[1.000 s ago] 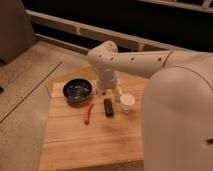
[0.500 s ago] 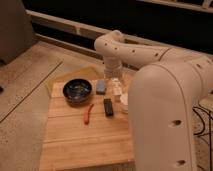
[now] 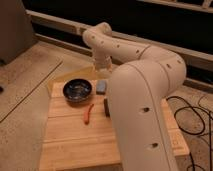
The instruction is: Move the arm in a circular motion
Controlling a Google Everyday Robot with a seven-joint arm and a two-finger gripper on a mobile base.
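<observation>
Over the wooden table (image 3: 75, 145), the arm (image 3: 140, 95) fills most of the view, elbow up high, with the gripper (image 3: 102, 64) hanging just behind the dark bowl (image 3: 76, 91). Can't tell if it's open or closed. As for the circle, one pose doesn't show how much is done. My guess is it's partway round.

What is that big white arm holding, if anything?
Cannot be told. The gripper hangs from the arm over the far edge of the wooden table, behind the dark bowl; no object shows in it.

Bowl (image 3: 76, 91) left on the table (image 3: 70, 145), fingers (image 3: 102, 64) above its rear edge (arm (image 3: 145, 100) at right)
</observation>
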